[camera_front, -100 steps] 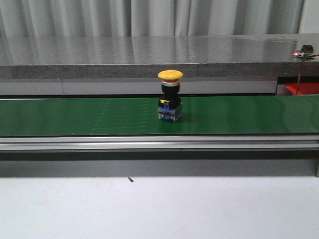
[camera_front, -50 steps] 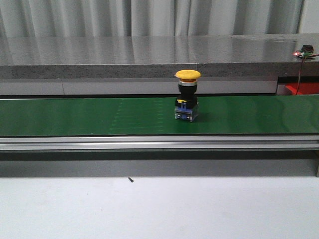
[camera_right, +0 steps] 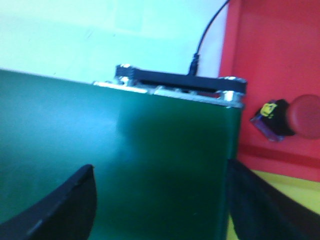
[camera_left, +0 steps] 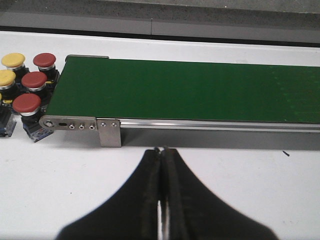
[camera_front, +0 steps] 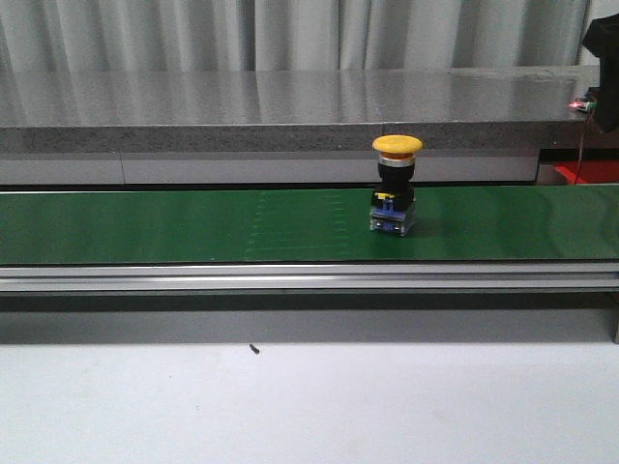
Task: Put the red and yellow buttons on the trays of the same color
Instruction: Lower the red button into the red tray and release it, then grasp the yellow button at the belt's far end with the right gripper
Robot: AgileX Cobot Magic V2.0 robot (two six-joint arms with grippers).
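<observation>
Yellow button (camera_front: 397, 184) upright on green belt (camera_front: 193, 227); left tool (camera_left: 162, 151) closed, empty; right tool (camera_right: 157, 200) spread wide over belt end.

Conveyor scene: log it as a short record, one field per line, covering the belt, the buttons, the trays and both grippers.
belt: green conveyor belt, one item on it
on belt: yellow button, upright, right of centre
waiting stock: red and yellow buttons clustered on the table off the belt's end
red tray: holds one red button standing upright
left gripper: shut, empty, above the white table
right gripper: open, above the belt's end
</observation>
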